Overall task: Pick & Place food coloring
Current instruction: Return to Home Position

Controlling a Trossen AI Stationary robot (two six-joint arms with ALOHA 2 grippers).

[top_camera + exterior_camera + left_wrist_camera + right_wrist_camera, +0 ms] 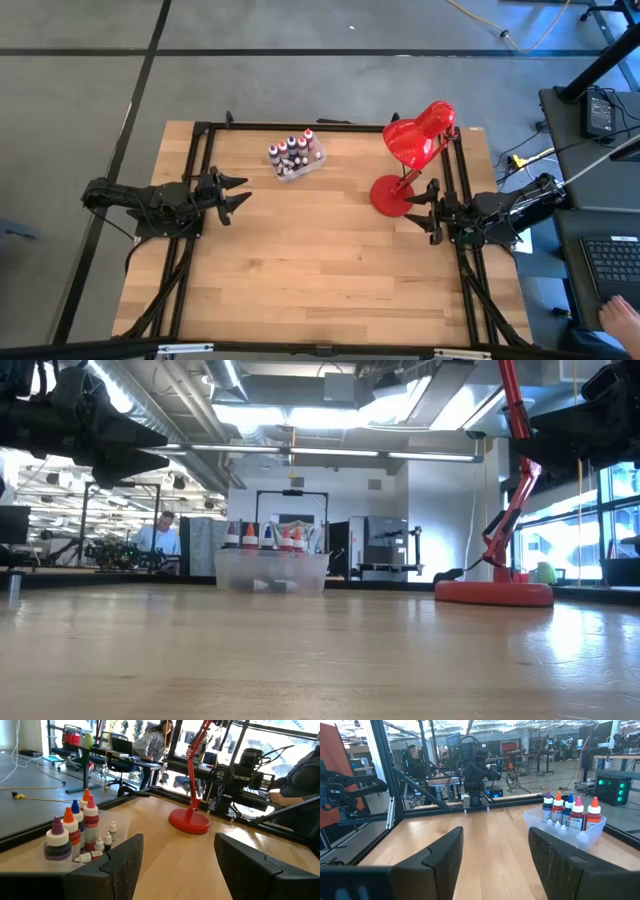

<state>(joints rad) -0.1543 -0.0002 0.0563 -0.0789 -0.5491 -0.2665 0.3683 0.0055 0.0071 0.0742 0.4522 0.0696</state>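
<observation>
The food coloring bottles (294,153) stand upright in a clear plastic box (313,163) at the table's far middle. In the left wrist view they show as taller bottles (75,827) with orange, blue and purple caps, with tiny white-capped ones (106,839) beside them. The right wrist view shows them as bottles (570,810) in the box (585,837). My left gripper (240,192) hovers open at the table's left side, pointing level toward the right. My right gripper (412,211) hovers open at the right side, beside the lamp base. Nothing is between either pair of fingers.
A red desk lamp (418,133) stands at the far right on its round base (388,196), close to my right gripper. Black frame rails (200,140) run along the table's edges. Bare wood (320,260) fills the middle and near part. A person's hand (620,318) rests off the table at the right.
</observation>
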